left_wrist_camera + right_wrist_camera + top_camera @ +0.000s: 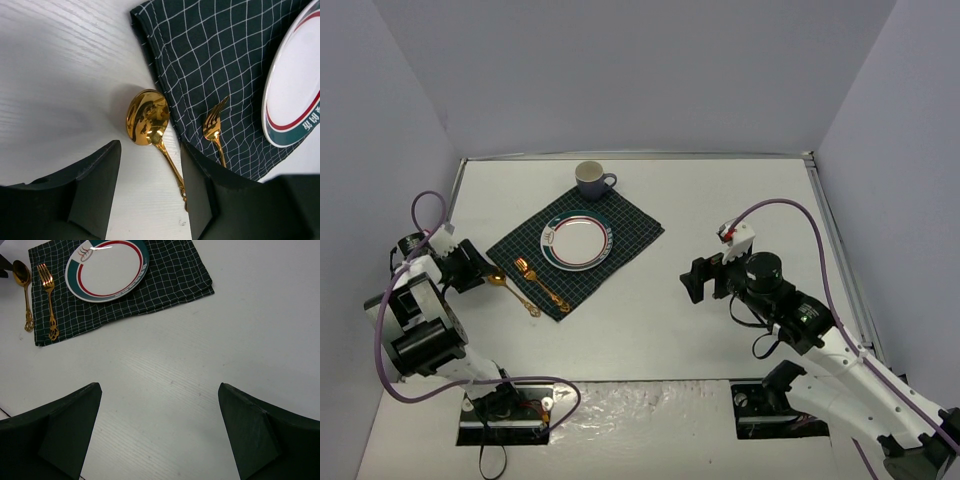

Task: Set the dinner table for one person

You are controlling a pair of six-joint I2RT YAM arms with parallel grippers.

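While I watched remotely, the dinner table [650, 310] lay beneath both arms, bearing one checked cloth [630, 225] with one plate [577, 242] and one fork [540, 283] on it, and one cup [591, 180] behind. One spoon [147, 120] lay just beside the cloth. The left gripper [150, 150] stood parted by its bowl, and the right gripper [158, 387] gaped wide, empty.

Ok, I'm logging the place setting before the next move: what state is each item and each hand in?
cup, upright on the table beyond the cloth
plate, flat on the cloth, empty
cloth, spread flat
fork, lying on the cloth beside the plate
spoon, lying on the table just off the cloth
left hand, open by the spoon's bowl, not clamped
right hand, open, empty
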